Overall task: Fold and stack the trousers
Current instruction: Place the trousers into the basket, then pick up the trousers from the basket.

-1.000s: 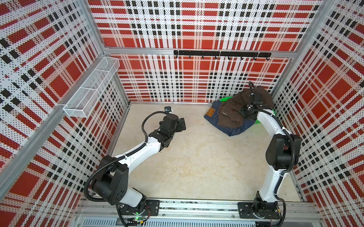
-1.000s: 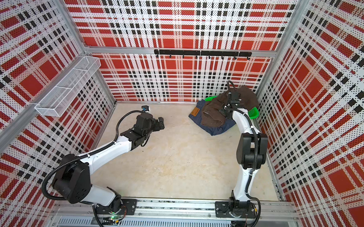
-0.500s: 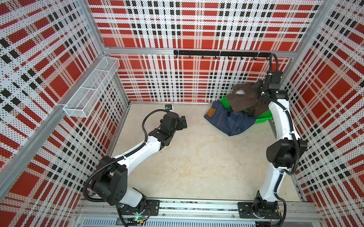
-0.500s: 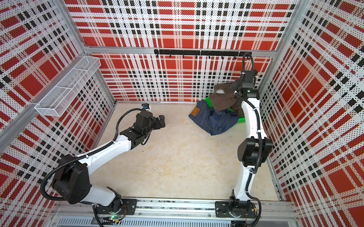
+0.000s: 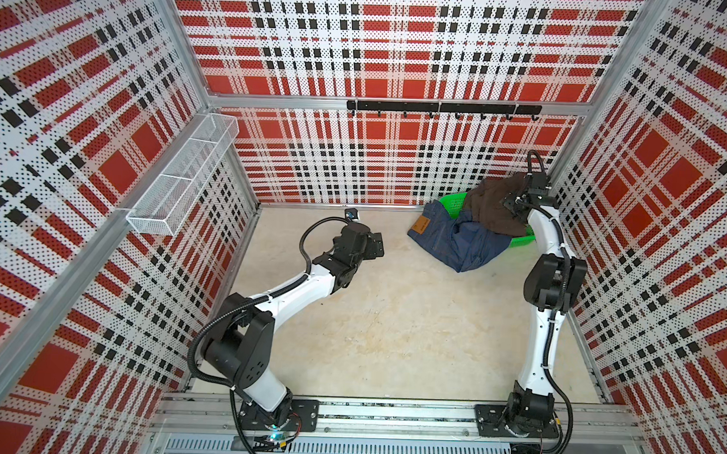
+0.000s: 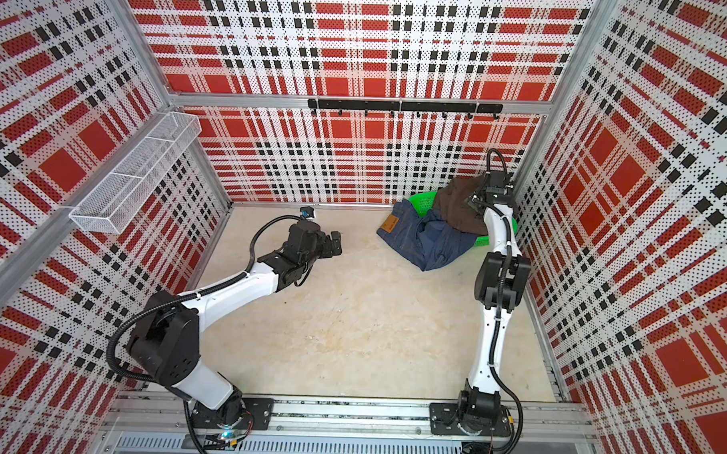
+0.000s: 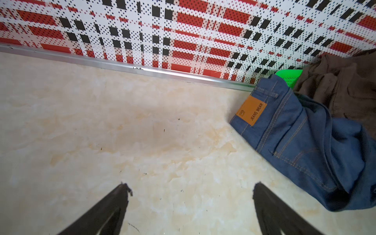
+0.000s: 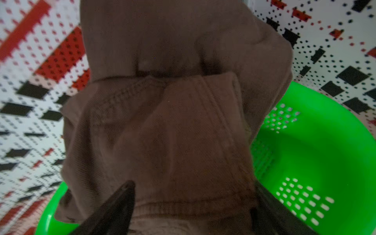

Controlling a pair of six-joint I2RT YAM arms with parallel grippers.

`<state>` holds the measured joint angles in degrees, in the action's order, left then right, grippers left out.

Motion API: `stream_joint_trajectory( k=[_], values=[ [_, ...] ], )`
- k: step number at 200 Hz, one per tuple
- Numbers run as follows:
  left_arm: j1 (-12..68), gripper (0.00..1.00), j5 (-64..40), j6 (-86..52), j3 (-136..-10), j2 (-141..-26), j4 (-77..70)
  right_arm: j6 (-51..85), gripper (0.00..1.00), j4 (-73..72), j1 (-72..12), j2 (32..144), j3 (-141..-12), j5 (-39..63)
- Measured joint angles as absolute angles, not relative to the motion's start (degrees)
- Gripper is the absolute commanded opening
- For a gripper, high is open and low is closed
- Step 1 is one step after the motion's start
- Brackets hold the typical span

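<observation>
Lying between spread right jaws: brown trousers (image 8: pixel 173 132); left jaws spread, jeans (image 7: pixel 305 146) nearby.

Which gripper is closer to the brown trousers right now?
Right. The right gripper is right at the brown trousers, jaws spread around the cloth over the green basket. The left gripper hangs open above the table, with the denim pair between it and them.

Lab robot cell — plaid perforated walls (image 5: pixel 401 50), aluminium frame (image 5: pixel 274 102).
</observation>
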<state>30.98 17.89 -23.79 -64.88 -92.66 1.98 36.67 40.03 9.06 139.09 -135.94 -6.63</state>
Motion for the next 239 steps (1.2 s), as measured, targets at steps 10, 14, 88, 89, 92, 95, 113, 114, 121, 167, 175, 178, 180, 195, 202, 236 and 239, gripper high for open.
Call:
stream_joint_trajectory(
  k=[10, 14, 88, 89, 92, 95, 113, 114, 121, 167, 175, 178, 180, 195, 202, 236, 239],
  values=[
    [31.1, 0.98, 17.6, -23.7, -64.9, -92.9, 1.9, 36.7, 1.00, 39.4, 9.1, 138.9, -135.3, -6.2],
    [31.1, 0.98, 17.5, -23.7, -64.9, -93.0, 1.8, 36.7, 1.00, 39.3, 9.1, 138.9, -135.0, -6.0],
    [31.3, 0.98, 16.5, -23.7, -65.0, -94.5, -0.2, 38.5, 1.00, 36.0, 13.6, 136.5, -126.7, 1.2],
    [31.3, 0.98, 16.4, -23.7, -65.0, -94.6, -0.3, 38.5, 1.00, 35.9, 13.6, 136.5, -126.7, 1.3],
    [31.3, 0.98, 16.4, -23.7, -65.0, -94.7, -0.3, 38.5, 1.00, 35.9, 13.8, 136.5, -126.6, 1.4],
    [31.3, 0.98, 16.4, -23.7, -65.0, -94.9, -0.4, 38.5, 1.00, 35.7, 13.9, 136.6, -126.6, 1.7],
    [31.3, 0.98, 16.2, -23.7, -65.2, -96.1, -0.6, 38.6, 1.00, 33.6, 14.5, 136.7, -126.6, 3.3],
    [31.3, 0.98, 16.2, -23.7, -65.2, -96.1, -0.6, 38.6, 1.00, 33.3, 14.5, 136.8, -126.6, 3.5],
    [31.3, 0.98, 16.1, -23.7, -65.4, -96.6, -0.6, 38.8, 1.00, 32.1, 14.5, 137.1, -126.6, 4.4],
    [31.3, 0.98, 15.4, -23.7, -67.4, -98.7, -0.6, 41.7, 1.00, 22.4, 13.8, 141.4, -126.5, 10.2],
    [31.3, 0.98, 15.4, -23.7, -67.9, -99.0, -0.6, 42.2, 1.00, 21.3, 13.8, 142.3, -126.5, 10.6],
    [31.3, 0.98, 15.4, -23.6, -68.1, -99.2, -0.6, 42.5, 1.00, 20.9, 13.7, 142.6, -126.6, 10.8],
    [31.3, 0.98, 15.4, -23.6, -68.2, -99.2, -0.6, 42.7, 1.00, 20.6, 13.7, 142.8, -126.6, 10.9],
    [31.3, 0.98, 15.3, -23.5, -69.0, -99.8, -0.7, 43.8, 1.00, 18.7, 13.6, 144.5, -126.8, 11.7],
    [31.3, 0.98, 15.2, -23.5, -69.3, -100.0, -0.7, 44.4, 1.00, 17.8, 13.6, 145.1, -126.8, 11.9],
    [31.3, 0.98, 15.2, -23.3, -70.2, -100.7, -0.6, 46.8, 0.89, 14.2, 13.3, 147.1, -127.0, 12.9],
    [31.3, 0.98, 15.2, -23.3, -70.3, -100.7, -0.6, 47.2, 0.86, 14.0, 13.3, 147.2, -127.0, 12.9]
  ],
)
